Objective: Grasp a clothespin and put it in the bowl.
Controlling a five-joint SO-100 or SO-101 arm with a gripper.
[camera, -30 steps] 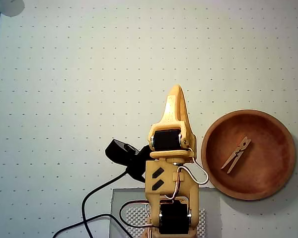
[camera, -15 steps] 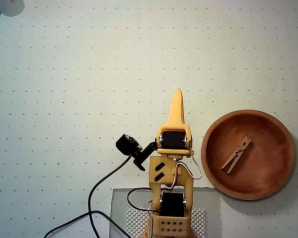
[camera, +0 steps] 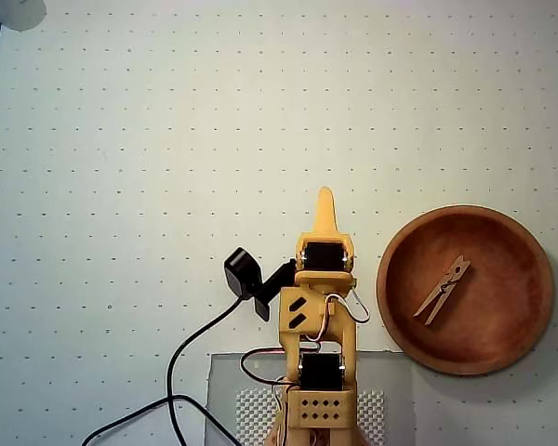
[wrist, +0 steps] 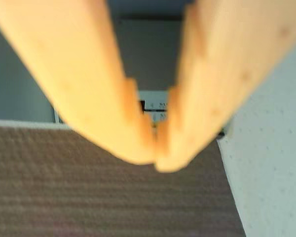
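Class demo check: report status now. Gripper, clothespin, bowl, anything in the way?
Gripper shut, fingers together, empty, still moving, in front of base. Clothespin lying inside bowl, right of arm in overhead view. Nothing in the way on the mat.

clothespin (camera: pixel 443 291) lies flat in bowl (camera: pixel 405 242), right of pincer (camera: pixel 325 197); pincer tips together, empty.

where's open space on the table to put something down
In the overhead view, the white dotted table is bare above and left of the yellow arm's closed gripper. It is crowded lower right: the round reddish-brown wooden bowl holding the tan wooden clothespin, beside the arm's base.
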